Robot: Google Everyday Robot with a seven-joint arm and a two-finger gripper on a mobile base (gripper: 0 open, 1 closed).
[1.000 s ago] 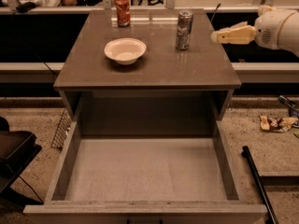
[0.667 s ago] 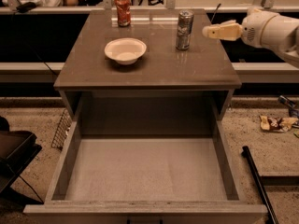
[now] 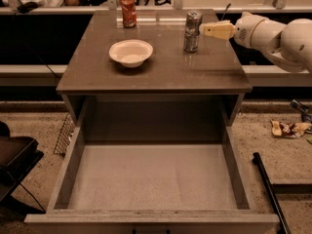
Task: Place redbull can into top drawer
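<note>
Hazard: a sideways push may topple the tall slim silver-grey redbull can, upright at the far right of the brown cabinet top. The pale two-finger gripper is just right of the can's upper half. Contact and gripper opening cannot be determined. The wide grey-brown top drawer is open on the near side.

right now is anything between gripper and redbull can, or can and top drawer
Nothing visible. The gripper is just beside the redbull can, no object between them. The top drawer lies open in front; the white bowl and red can stand clear of that path.
</note>
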